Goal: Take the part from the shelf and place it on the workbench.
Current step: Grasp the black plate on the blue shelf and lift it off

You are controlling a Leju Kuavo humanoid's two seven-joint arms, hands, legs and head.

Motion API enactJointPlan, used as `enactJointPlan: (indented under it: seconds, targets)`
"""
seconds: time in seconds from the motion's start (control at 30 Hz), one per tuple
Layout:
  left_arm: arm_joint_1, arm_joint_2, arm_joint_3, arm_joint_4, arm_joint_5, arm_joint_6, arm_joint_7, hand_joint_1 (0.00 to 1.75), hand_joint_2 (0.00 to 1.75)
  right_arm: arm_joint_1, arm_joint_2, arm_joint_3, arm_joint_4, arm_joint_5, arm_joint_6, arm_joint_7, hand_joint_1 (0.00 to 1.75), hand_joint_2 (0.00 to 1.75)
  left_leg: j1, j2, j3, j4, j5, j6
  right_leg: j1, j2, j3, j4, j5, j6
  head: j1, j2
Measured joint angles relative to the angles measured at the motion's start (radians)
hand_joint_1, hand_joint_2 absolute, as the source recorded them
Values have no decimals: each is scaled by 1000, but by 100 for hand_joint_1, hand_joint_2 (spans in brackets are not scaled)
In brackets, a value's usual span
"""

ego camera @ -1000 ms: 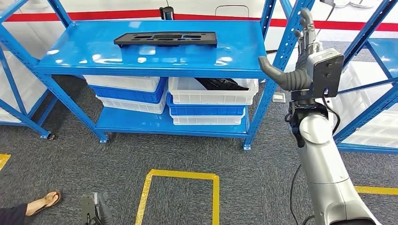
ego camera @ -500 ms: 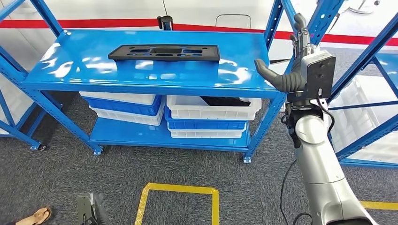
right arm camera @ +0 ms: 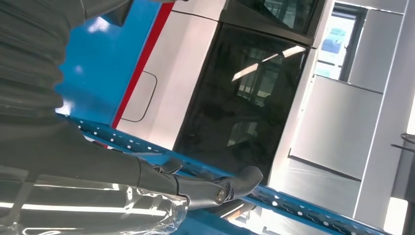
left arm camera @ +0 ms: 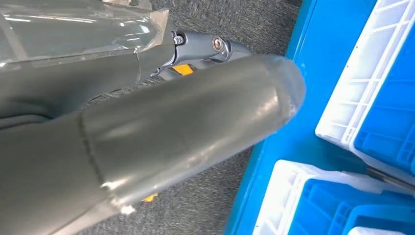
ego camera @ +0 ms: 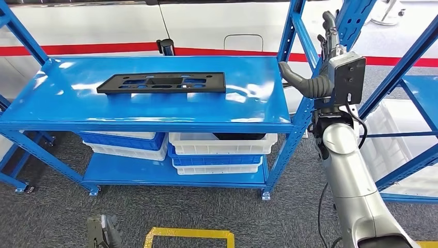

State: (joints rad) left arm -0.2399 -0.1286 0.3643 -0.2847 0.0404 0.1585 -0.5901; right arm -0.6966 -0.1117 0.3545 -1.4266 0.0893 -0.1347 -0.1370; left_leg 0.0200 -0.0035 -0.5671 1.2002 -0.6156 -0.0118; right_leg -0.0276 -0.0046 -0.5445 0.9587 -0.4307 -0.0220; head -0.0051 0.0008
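The part (ego camera: 161,82) is a long flat black plate with cut-outs, lying on the top board of the blue shelf (ego camera: 248,106), about midway along it. My right hand (ego camera: 325,67) is raised beside the shelf's right front post, fingers up and thumb stretched toward the shelf, holding nothing; it stands well to the right of the part. In the right wrist view the right hand (right arm camera: 98,166) has its fingers out straight. My left hand (ego camera: 102,232) hangs low near the floor, empty. The left wrist view has the left hand (left arm camera: 147,137) next to the lower shelf.
White bins (ego camera: 222,144) and blue bins (ego camera: 124,140) are stacked on the lower shelf; one holds a dark object (ego camera: 237,136). A second blue rack (ego camera: 408,67) with white bins (ego camera: 385,124) stands to the right. A yellow floor marking (ego camera: 188,233) lies before the shelf.
The whole picture has shifted: the camera moved closer to the shelf, which now sits lower and larger. A person's foot at the lower left has left the picture. My right hand stays raised.
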Motion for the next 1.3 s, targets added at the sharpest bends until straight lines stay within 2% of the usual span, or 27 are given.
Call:
enactJointPlan:
  seconds: [0.03,0.07,0.1,0.13,0.2,0.23,0.27,0.33,0.4,0.47,0.53,0.57,0.6,0.63,0.7,0.77,0.8,0.87,0.93,1.0,1.07,1.1,1.13,1.2,1.23,1.27,1.3]
  targets:
    - [1,0,0,0,1,0,0,0,0,0,1,0,0,0,0,0,0,175,2,0,-46,42,-18,-3,-1,2,9,0,-9,2,0,0]
    - [2,0,0,0,1,0,0,0,0,1,1,0,0,0,0,0,0,175,4,0,-76,49,-19,-4,-2,4,20,-1,-19,5,0,0]
    - [3,1,0,0,1,0,0,0,0,2,1,0,0,0,0,0,0,175,7,1,-91,22,4,-5,-5,6,33,0,-30,10,-1,0]
    - [4,1,0,0,1,0,0,0,0,2,1,0,0,0,0,0,0,175,10,2,-91,-33,50,-6,-8,7,46,0,-41,16,-1,0]
    - [5,2,0,1,1,0,0,0,0,2,1,0,0,0,0,0,0,175,17,12,-78,-160,169,-10,-8,9,67,0,-63,32,-5,0]
    - [6,2,0,2,0,-1,1,0,0,1,1,0,-1,0,0,0,0,175,17,16,-71,-197,205,-7,-5,9,73,-3,-73,42,-5,0]
    - [7,2,0,2,0,-1,1,0,0,1,1,0,-2,0,0,1,0,175,14,20,-68,-217,223,-1,-2,10,80,-5,-78,53,-6,0]
    - [6,1,0,2,0,-2,0,0,0,0,0,-1,-6,1,0,0,0,175,7,16,-55,-223,218,18,1,8,87,-7,-79,72,-3,0]
    - [3,0,0,2,0,-2,-1,0,0,0,0,-2,-8,1,0,0,0,175,2,11,-34,-229,212,36,-1,6,59,49,-71,78,-1,0]
    - [1,0,0,1,0,-2,-1,0,0,1,-3,-3,-9,1,0,0,0,175,-5,3,-13,-232,196,51,-2,5,-29,178,-82,70,2,0]
    - [1,0,0,1,0,-2,-1,0,0,6,-7,-3,-9,1,-1,0,0,175,-13,-5,10,-233,173,61,4,5,-129,282,-127,56,2,0]
    - [3,0,0,2,0,-2,0,0,0,9,-9,-3,-9,1,-1,0,0,175,-18,-9,26,-233,159,64,9,5,-162,292,-148,51,2,0]
    - [4,-1,0,2,0,-2,0,0,0,10,-9,-3,-9,1,-1,0,0,175,-25,-13,45,-233,144,67,15,5,-178,271,-152,48,2,0]
    - [4,-2,0,2,0,-2,0,0,0,11,-10,-3,-9,1,-1,0,0,175,-31,-16,67,-233,129,70,22,5,-181,222,-132,49,2,0]
    - [5,-4,0,2,0,-2,0,0,0,12,-11,-3,-9,1,-1,0,0,175,-42,-21,102,-234,97,74,37,7,-167,94,-13,53,0,0]
    - [5,-5,0,3,0,-2,0,0,0,11,-14,-4,-9,0,-1,0,0,175,-46,-24,126,-234,72,70,50,9,-145,24,85,39,-2,0]
    - [4,-6,0,4,0,-2,0,0,0,9,-14,-4,-10,0,-1,0,0,175,-46,-24,136,-229,68,67,52,11,-136,17,100,26,-3,0]
    - [3,-6,0,3,0,-2,0,0,0,4,-14,-4,-16,1,-1,-1,0,175,-44,-20,122,-185,82,57,47,12,-111,8,95,0,0,0]
    - [0,-7,-1,2,0,-2,2,0,0,1,-13,-4,-21,1,-1,-3,0,175,-40,-15,66,-87,98,46,37,10,-85,-1,86,-17,0,0]
    - [0,-9,-1,2,1,-2,7,0,0,4,-13,-4,-24,1,-1,-4,0,175,-29,-12,-18,18,59,32,31,10,-68,-4,71,-26,0,0]
    - [1,-9,-1,3,2,-1,17,0,0,15,-13,-3,-29,0,-1,-3,0,175,-12,-8,-91,60,-10,12,22,14,-53,-4,53,-19,-1,0]
    - [1,-9,-1,3,4,0,23,0,0,21,-14,-3,-32,-1,0,-2,0,175,-4,-6,-108,49,-21,2,18,16,-45,-3,44,-14,-1,0]
    - [2,-9,-1,4,6,4,32,0,0,27,-15,-3,-35,-3,2,0,0,175,5,-2,-111,6,8,-10,11,17,-35,0,33,-5,-1,0]
    - [3,-9,-4,6,5,27,61,0,0,36,-17,-3,-43,-6,10,2,0,175,21,5,-99,-118,125,-25,3,18,-21,14,9,14,-2,0]
    - [5,-8,-8,10,-5,59,96,0,0,42,-19,-3,-49,-1,16,5,0,175,25,11,-92,-168,173,-27,2,19,-18,23,-4,25,-5,0]
    - [8,-5,-16,14,-25,107,164,0,0,53,-23,-3,-60,12,22,9,0,175,25,14,-89,-189,198,-22,4,19,-18,31,-16,36,-6,0]
    - [16,0,-26,20,-53,158,250,0,0,72,-26,-1,-76,31,29,14,0,175,23,16,-87,-194,204,-15,7,20,-17,35,-25,45,-7,0]
